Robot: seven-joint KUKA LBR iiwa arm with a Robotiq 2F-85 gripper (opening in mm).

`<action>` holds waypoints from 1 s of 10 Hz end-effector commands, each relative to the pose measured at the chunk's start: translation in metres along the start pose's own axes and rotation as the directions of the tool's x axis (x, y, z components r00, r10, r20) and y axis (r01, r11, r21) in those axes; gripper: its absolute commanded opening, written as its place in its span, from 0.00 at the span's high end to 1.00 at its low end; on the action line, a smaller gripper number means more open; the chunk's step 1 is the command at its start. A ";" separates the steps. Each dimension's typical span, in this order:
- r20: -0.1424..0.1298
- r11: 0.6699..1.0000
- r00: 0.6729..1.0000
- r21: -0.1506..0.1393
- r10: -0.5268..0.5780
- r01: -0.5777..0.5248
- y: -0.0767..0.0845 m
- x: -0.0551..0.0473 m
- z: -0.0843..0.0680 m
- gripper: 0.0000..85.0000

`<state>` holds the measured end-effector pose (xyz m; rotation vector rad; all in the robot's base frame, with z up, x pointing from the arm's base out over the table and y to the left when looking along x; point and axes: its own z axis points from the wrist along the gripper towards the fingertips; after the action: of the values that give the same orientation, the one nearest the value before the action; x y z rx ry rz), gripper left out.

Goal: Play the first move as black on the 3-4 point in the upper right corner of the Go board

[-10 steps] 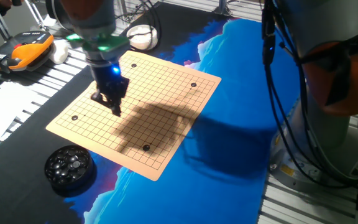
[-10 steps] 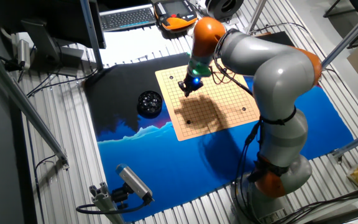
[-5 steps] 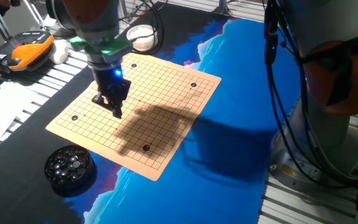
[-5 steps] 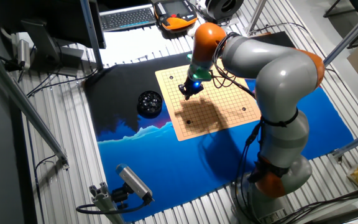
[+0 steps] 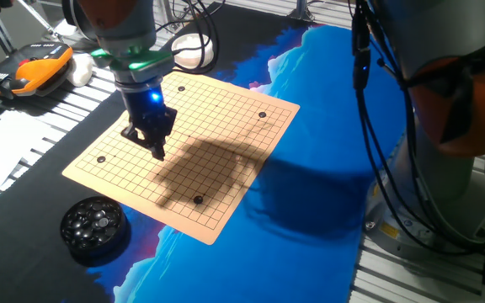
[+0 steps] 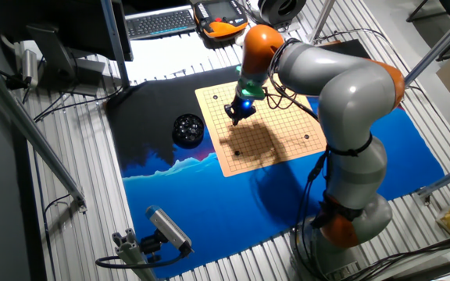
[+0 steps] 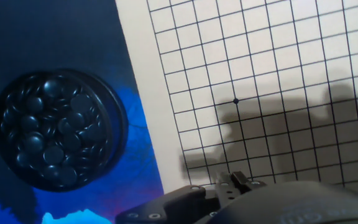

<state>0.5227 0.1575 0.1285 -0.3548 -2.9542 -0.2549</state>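
Hand view: round black bowl point(image 7: 58, 129) of glossy stones point(image 7: 48, 121) beside gridded board point(image 7: 260, 81).

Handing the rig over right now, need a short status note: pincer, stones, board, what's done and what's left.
Pincer: low over the Go board, on the side nearest the bowl; nearly closed; cannot tell if it holds a stone.
Bowl of black stones: full, on the mat beside the board's edge.
Board: dark dots show at marked points; black stones are already played near the corners.
Done: nothing confirmed.
Left: put one black stone on the upper right 3-4 point.
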 end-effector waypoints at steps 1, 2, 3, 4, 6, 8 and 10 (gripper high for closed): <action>0.002 1.000 1.000 -0.015 -0.003 0.003 0.000 0.000 0.000 1.00; 0.002 1.000 1.000 -0.019 -0.003 0.003 0.000 0.000 0.000 1.00; -0.001 1.000 1.000 -0.020 -0.001 0.001 0.000 0.000 0.000 1.00; 0.001 1.000 1.000 0.002 -0.009 0.009 0.000 0.000 0.000 1.00; 0.018 0.999 0.999 0.037 -0.030 0.029 0.000 0.000 0.000 1.00; 0.020 0.998 0.998 0.020 -0.059 0.059 -0.018 0.007 0.011 1.00; 0.043 0.997 0.996 0.008 -0.077 0.076 -0.031 0.012 0.023 1.00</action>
<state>0.4994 0.1349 0.1034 -0.2511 -3.0141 -0.2501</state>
